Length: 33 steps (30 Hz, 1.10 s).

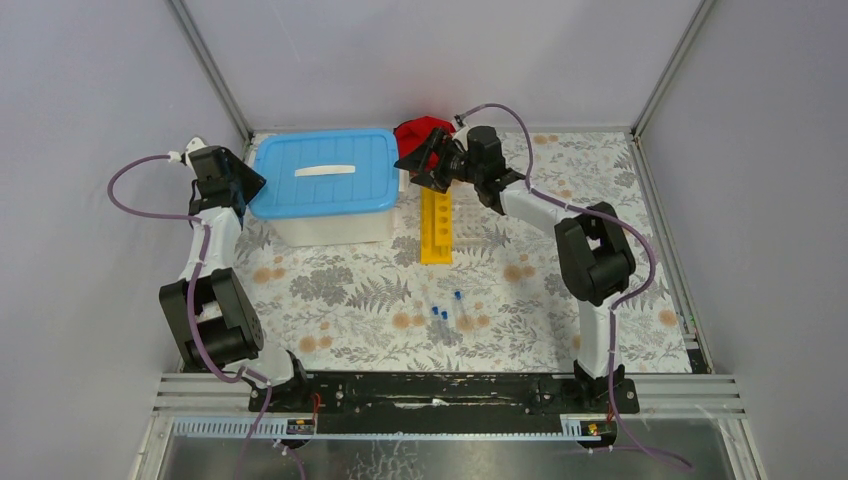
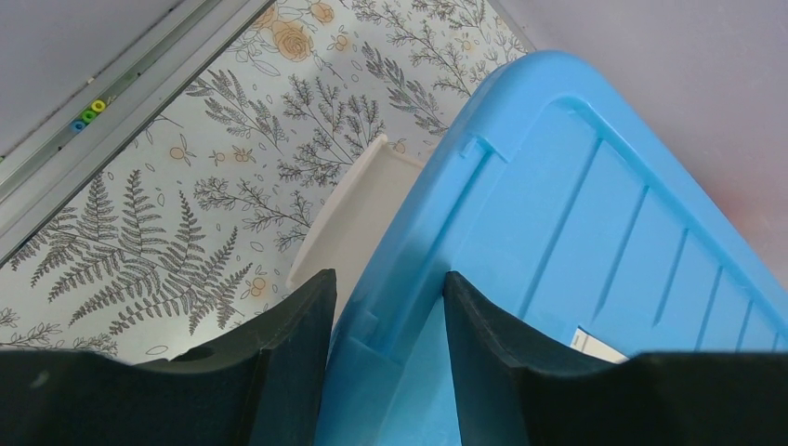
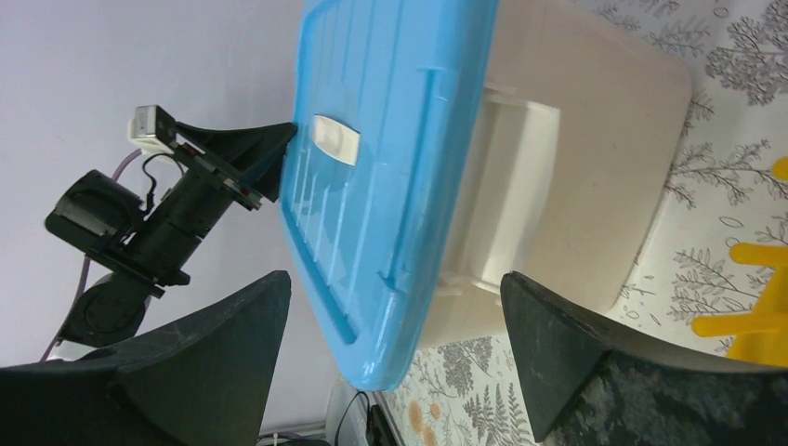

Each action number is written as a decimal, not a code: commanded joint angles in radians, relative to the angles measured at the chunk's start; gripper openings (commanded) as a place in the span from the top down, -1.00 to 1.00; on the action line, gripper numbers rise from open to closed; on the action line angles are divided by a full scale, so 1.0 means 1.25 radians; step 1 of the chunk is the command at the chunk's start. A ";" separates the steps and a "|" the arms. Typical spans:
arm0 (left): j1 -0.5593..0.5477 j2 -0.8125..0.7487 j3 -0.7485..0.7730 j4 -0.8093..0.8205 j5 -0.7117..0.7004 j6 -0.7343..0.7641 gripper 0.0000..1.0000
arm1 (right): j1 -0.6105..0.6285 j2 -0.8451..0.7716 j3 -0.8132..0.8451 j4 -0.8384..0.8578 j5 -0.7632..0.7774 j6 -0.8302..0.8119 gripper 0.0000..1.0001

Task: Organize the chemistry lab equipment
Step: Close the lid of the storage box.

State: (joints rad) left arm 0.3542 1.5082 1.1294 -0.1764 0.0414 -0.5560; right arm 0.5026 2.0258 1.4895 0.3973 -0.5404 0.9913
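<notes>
I have a hand at each end of the white blue-lidded tub, which sits at the far left of the table. I take the step to be getting its lid off so the loose pieces can go in.

My left hand is partly closed, with the lid's left rim showing in the gap. The fingers seem to be gripping it. My right hand is spread wide and is short of the tub's right end, gripping nothing.

To do this well, I would bring the right hand in level with the lid's lip, not the white wall below it. I would close that hand only once the rim sits squarely between the fingers. Then I would lift both ends together, since a one-sided pull is likely to tilt the lid or drag the whole tub.

The long yellow holed rack lies just beside the right hand, and something red sits behind it, so I would keep that arm's sweep small. The small clear blue-capped tubes lie near the table's middle, well apart from the tub.
</notes>
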 commanded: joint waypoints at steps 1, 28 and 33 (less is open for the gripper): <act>-0.016 0.027 -0.043 -0.125 0.004 -0.012 -0.03 | -0.001 0.001 0.032 -0.005 0.007 -0.017 -0.81; -0.028 0.023 -0.053 -0.117 0.006 -0.014 -0.03 | 0.009 0.119 0.127 0.063 -0.045 0.054 -0.80; -0.028 0.023 -0.056 -0.117 0.002 -0.008 -0.03 | 0.010 0.139 0.145 0.112 -0.063 0.098 -0.78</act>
State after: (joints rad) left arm 0.3408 1.5021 1.1191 -0.1711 0.0406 -0.5735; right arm 0.5056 2.1933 1.6150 0.4229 -0.5705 1.0523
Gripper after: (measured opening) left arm 0.521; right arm 0.898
